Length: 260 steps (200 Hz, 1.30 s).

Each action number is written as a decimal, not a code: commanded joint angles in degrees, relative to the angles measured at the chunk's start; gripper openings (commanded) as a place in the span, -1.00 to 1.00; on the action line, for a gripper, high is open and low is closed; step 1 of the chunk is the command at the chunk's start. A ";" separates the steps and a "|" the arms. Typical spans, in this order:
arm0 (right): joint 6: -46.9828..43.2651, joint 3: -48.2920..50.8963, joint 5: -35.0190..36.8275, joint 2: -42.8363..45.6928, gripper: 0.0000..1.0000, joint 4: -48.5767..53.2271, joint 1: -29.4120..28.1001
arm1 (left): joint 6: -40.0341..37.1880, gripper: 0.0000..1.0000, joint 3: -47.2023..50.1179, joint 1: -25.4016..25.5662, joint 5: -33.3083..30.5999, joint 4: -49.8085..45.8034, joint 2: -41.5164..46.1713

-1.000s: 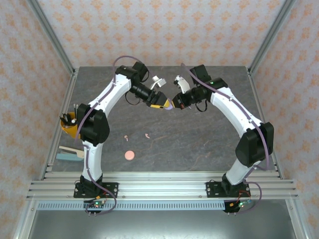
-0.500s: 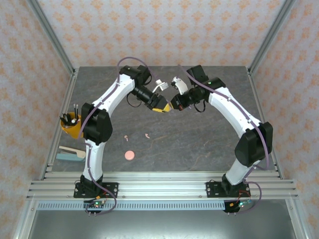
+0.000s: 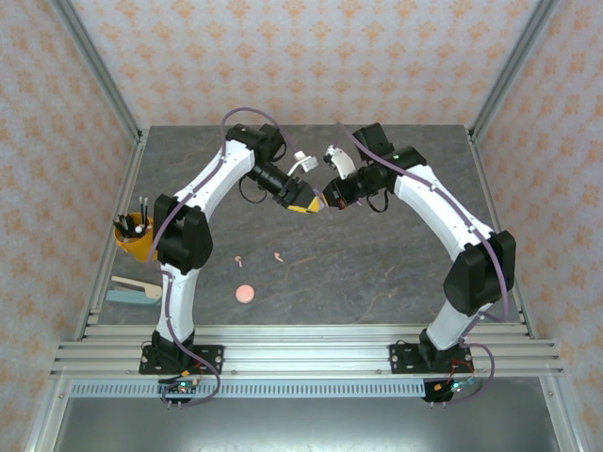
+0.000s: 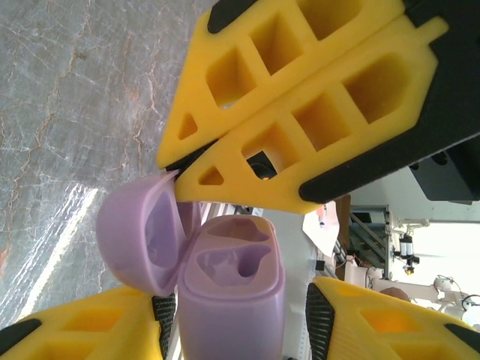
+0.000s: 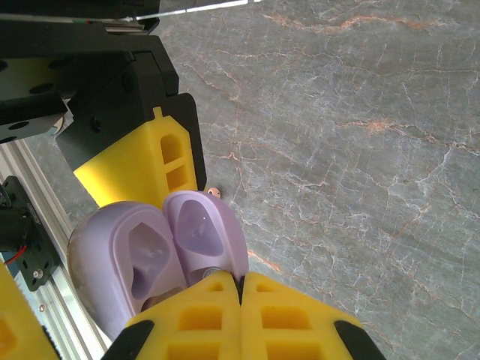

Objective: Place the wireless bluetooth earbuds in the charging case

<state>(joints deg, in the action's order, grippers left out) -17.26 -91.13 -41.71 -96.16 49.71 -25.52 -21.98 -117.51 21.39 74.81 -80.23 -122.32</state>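
Note:
The pale purple charging case (image 4: 232, 292) hangs in mid-air over the table's middle, lid (image 4: 139, 232) swung open and both wells empty. My right gripper (image 5: 241, 281) is shut, pinching the edge of the lid (image 5: 202, 229). My left gripper (image 4: 232, 319) stands around the case body; a gap shows between the body and one pad (image 4: 319, 319). From above, both grippers (image 3: 309, 201) (image 3: 326, 199) meet tip to tip. Two pink earbuds (image 3: 239, 258) (image 3: 278, 255) lie on the table in front of them. A purple earbud is in view beside the right gripper.
A round pink case (image 3: 245, 294) lies nearer the front, left of centre. A yellow cup of pens (image 3: 132, 235) stands at the left edge, with a flat pale blue thing (image 3: 127, 290) in front of it. Metal frame posts border the table.
The left arm has moved in against the right gripper, and its jaws have narrowed around the purple case. The right gripper has kept its grip, barely moving.

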 commanded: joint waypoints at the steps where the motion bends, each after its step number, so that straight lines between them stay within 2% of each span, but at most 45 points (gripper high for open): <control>1: -1.03 -1.77 0.42 0.01 -1.00 0.56 -0.15 | 1.63 0.01 -1.26 0.23 1.39 1.22 -1.17; 75: -0.86 -1.78 0.41 0.01 -1.00 0.39 -0.15 | 3.59 -0.15 -1.09 0.32 1.23 3.46 -0.99; 126: -0.37 -1.68 1.19 0.07 -1.00 -0.28 -0.15 | 2.57 -0.39 -0.97 0.32 1.57 2.19 -0.99; 152: 0.91 -2.08 2.95 0.22 -1.00 -1.21 -0.19 | 1.77 -0.63 -0.79 0.32 1.75 1.57 -0.91; 174: 3.10 -2.09 5.63 1.48 -0.38 -2.50 -0.15 | 1.66 -0.85 -0.25 0.23 1.36 2.08 -0.73; 193: 4.58 -2.14 6.55 3.38 -0.08 -2.13 0.46 | 2.14 -1.00 0.70 -0.02 0.03 3.53 -0.31; 226: 10.61 0.87 8.26 7.61 0.17 -3.16 3.90 | 8.60 -1.00 5.44 -0.69 -6.43 13.36 1.66; 260: 25.34 8.65 16.03 10.99 0.20 -8.75 5.91 | 20.43 -1.00 10.42 -0.34 -22.20 27.26 4.32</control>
<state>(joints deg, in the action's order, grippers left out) -3.75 -87.74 -32.47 -87.88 45.52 -20.40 -11.20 -109.75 21.28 65.58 -65.08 -122.30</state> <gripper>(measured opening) 0.601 0.224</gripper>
